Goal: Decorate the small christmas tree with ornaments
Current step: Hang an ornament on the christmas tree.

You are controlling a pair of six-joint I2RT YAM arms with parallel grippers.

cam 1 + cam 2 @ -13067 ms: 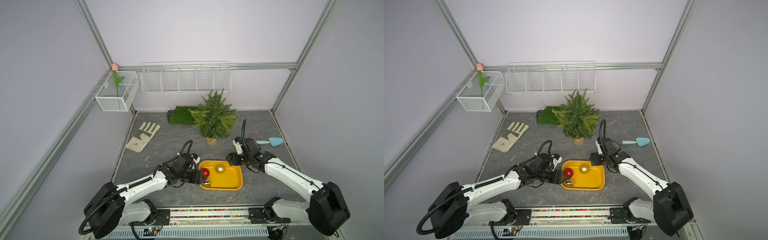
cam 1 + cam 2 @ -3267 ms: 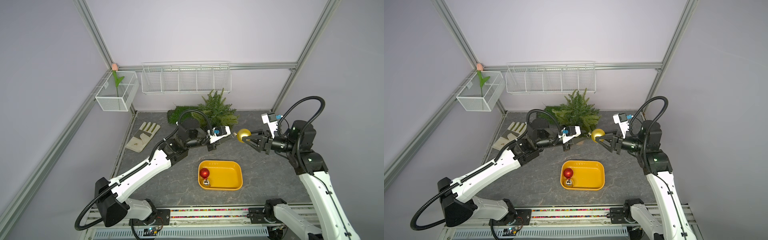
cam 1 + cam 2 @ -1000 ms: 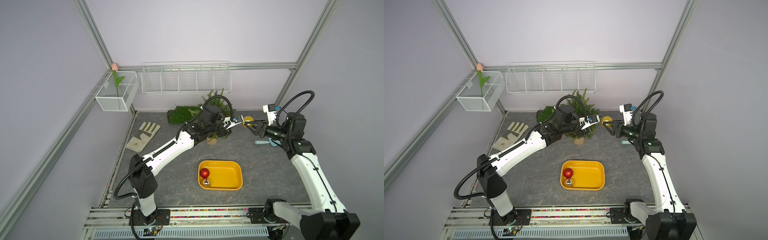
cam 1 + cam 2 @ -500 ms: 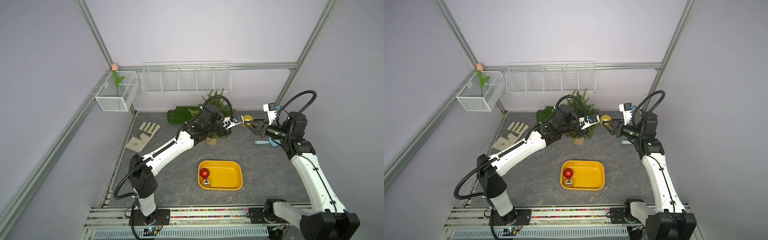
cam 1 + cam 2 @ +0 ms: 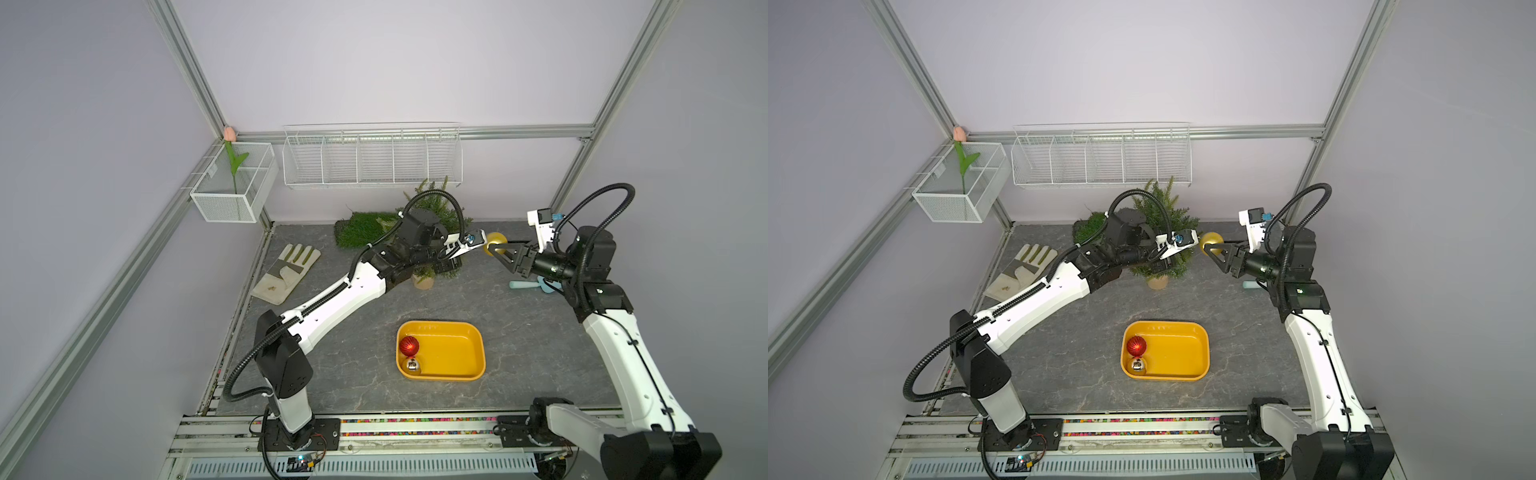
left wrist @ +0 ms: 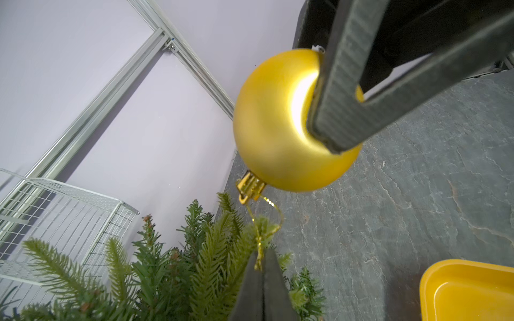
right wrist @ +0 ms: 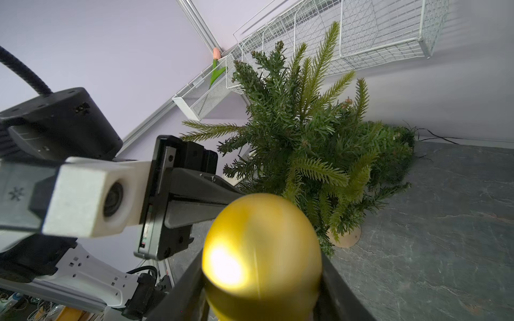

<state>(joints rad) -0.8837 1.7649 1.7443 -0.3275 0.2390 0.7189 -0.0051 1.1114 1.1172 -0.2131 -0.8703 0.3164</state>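
Fingers, right gripper (image 5: 498, 246): clamped on the gold ornament (image 5: 497, 239); one dark finger (image 6: 342, 83) lies across the ball's side in the left wrist view; the ball sits between both fingers in the right wrist view
Fingers, left gripper (image 6: 261, 273): pressed together, pinching the tail of the gold loop (image 6: 265, 219) that hangs from the ornament's cap (image 6: 250, 187)
Gold ornament: held in the air just beside the small christmas tree (image 5: 432, 199), on its right side; cap turned toward the needles; clear of the table (image 5: 332, 374)
Gold loop: open above the closed fingertips, with a pale branch tip at it; whether the tip passes through the loop I cannot tell
Small christmas tree: upright on its tan base (image 5: 424, 283) at the back of the table, in front of the grass roll (image 5: 359, 230); the left arm crosses in front of it in both top views
Red ornament (image 5: 409, 345): in the yellow tray (image 5: 453, 353), at its left end
Silver ornament (image 5: 412, 365): in the same tray, just beside the red one, nearer the robot
Yellow tray: near the front of the table, well apart from the tree
Glove (image 5: 289, 270): flat on the table's left side
Tulip (image 5: 230, 134): standing in the mesh basket (image 5: 224, 203) on the left wall
Wire rack (image 5: 370, 162): on the back wall above the tree
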